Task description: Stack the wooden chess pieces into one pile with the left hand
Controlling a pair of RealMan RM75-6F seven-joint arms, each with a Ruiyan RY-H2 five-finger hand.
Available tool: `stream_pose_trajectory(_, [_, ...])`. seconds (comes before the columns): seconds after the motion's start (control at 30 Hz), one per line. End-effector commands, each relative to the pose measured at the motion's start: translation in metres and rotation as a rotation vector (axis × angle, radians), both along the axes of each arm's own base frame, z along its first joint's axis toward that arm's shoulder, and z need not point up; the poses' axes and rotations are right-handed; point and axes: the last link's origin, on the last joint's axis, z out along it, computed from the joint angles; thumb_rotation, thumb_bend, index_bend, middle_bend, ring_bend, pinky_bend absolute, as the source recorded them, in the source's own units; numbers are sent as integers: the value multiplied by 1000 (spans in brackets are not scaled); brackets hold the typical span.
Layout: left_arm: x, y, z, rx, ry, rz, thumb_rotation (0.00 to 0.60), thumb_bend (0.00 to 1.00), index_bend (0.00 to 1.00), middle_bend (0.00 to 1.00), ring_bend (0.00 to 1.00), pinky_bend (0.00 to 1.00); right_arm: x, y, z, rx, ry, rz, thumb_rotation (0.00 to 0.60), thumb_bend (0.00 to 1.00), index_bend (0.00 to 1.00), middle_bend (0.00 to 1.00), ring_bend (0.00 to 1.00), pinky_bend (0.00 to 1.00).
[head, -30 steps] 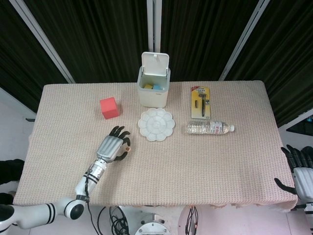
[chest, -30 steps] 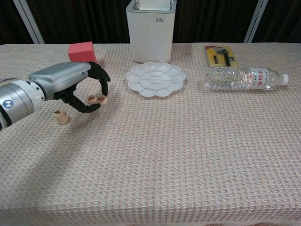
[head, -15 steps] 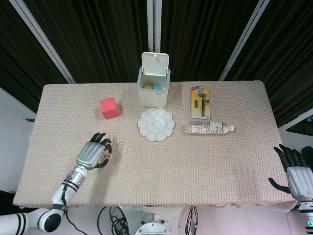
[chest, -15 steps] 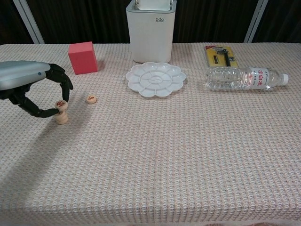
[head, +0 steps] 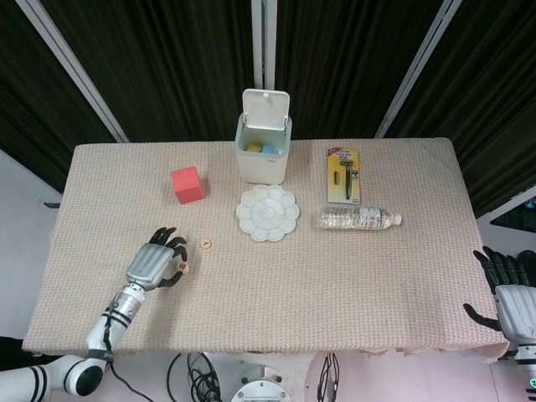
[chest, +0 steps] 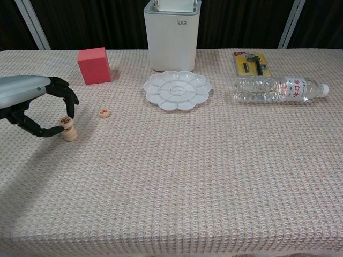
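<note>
My left hand [chest: 32,101] hovers low over the left side of the table and pinches a round wooden chess piece [chest: 66,121] between thumb and a finger. That piece is tilted and sits on top of a stack of two pieces on the cloth. A fourth piece [chest: 104,112] lies alone to the right, apart from the hand. From above, the top piece of the stack shows between the left hand's fingertips, and the lone piece [head: 205,244] lies beyond it. My right hand [head: 511,293] stays off the table's right edge, fingers apart and empty.
A red cube [chest: 94,65] stands behind the left hand. A white open-lid bin [chest: 171,35], a white palette dish [chest: 177,90], a water bottle lying on its side [chest: 278,88] and a yellow razor pack [chest: 252,63] occupy the far middle and right.
The left hand carried one piece leftward away from its neighbour and lowered it onto the two stacked pieces near the table's left side. The right hand barely shifted.
</note>
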Motion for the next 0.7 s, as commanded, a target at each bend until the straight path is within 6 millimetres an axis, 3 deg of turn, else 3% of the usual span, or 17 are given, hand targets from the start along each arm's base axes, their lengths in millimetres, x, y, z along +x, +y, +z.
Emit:
stream_pose_trajectory(0.03, [-2,1,-1,-3,2,7,600,349,477,205,0,0,-1,0,0,-1,2,-5,600,143,0,0,0,0])
stream_pose_trajectory(0.53, [-8,-1,-3,-14,-2,29,600,348,460,203,0,0,-3,1,0,0,6,-13,600,144,0,0,0,0])
stream_pose_trajectory(0.7, [-9,-1,-3,-13,-3,28,600,348,411,202,0,0,-4,0,0,-2,9,-18,600,145,0,0,0,0])
